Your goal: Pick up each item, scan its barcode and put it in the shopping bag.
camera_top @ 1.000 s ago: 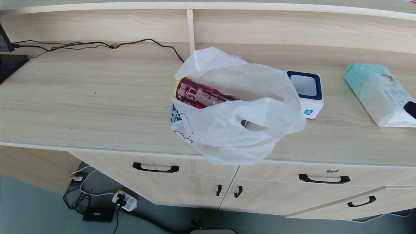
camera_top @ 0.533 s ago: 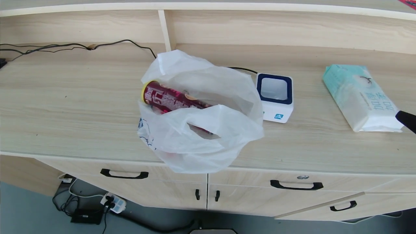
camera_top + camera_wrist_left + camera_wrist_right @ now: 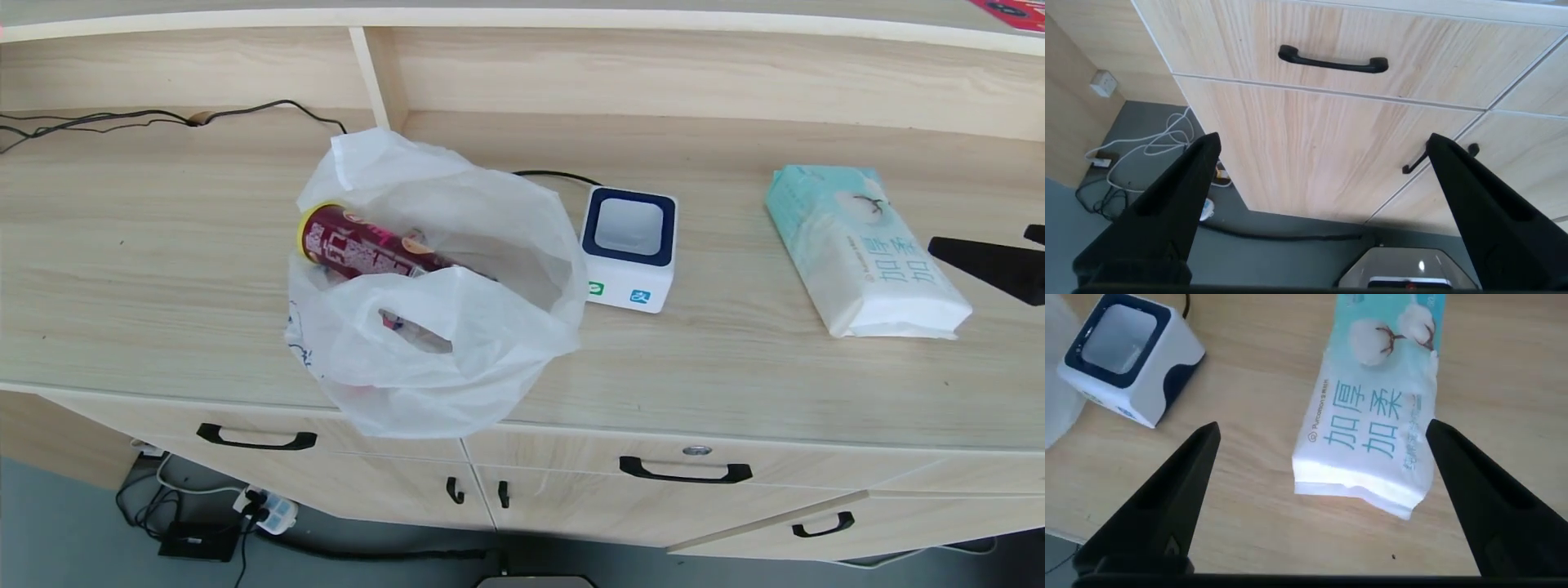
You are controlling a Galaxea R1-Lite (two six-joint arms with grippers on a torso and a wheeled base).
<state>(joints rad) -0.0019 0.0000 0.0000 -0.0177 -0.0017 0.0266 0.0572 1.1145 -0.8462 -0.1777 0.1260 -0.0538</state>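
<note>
Right pincer (image 3: 1321,429) has edged in over tissue pack (image 3: 865,249), right of scanner (image 3: 630,249), spread wide to straddle it. Shopping bag (image 3: 457,327) left of scanner gapes w/ 1 can (image 3: 351,245) in; left pincer (image 3: 1323,139) also wide.

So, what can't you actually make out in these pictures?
- Head view: the film of the shopping bag hides the lower end of the red can and anything under it.
- Head and right wrist views: the tissue pack shows no barcode; its underside is hidden.
- Head view: the cable of the scanner vanishes behind the bag.
</note>
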